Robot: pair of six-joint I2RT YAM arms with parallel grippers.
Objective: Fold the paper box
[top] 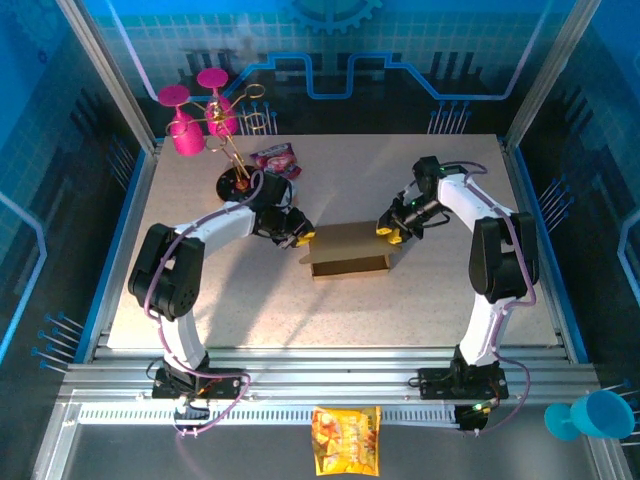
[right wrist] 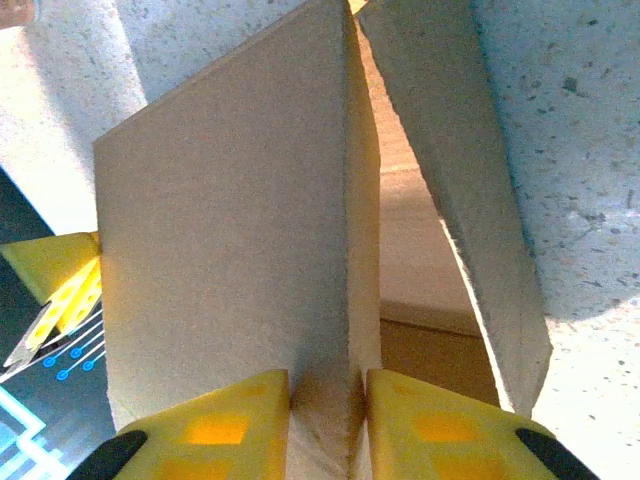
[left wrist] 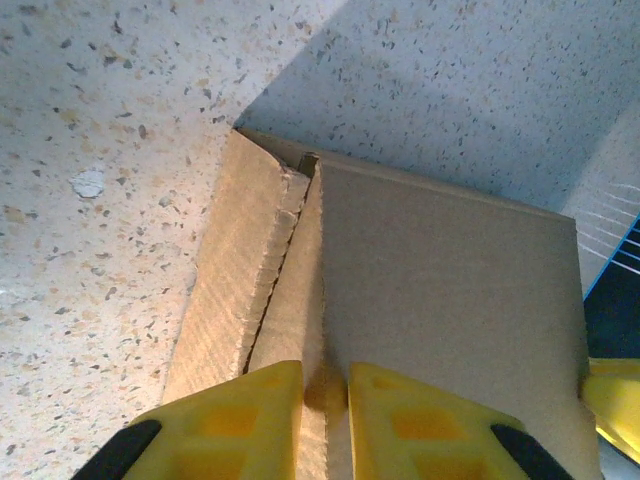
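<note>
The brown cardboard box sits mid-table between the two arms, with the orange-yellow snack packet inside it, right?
Not quite: the orange-yellow snack packet lies outside the brown cardboard box, on the grey ledge at the bottom of the top view. The rest holds.

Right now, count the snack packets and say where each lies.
2. The orange-yellow packet lies on the dark ledge nearest the camera. The pink packet lies far left on the table, beside the black stand base. More could hide under the paper box.
</note>
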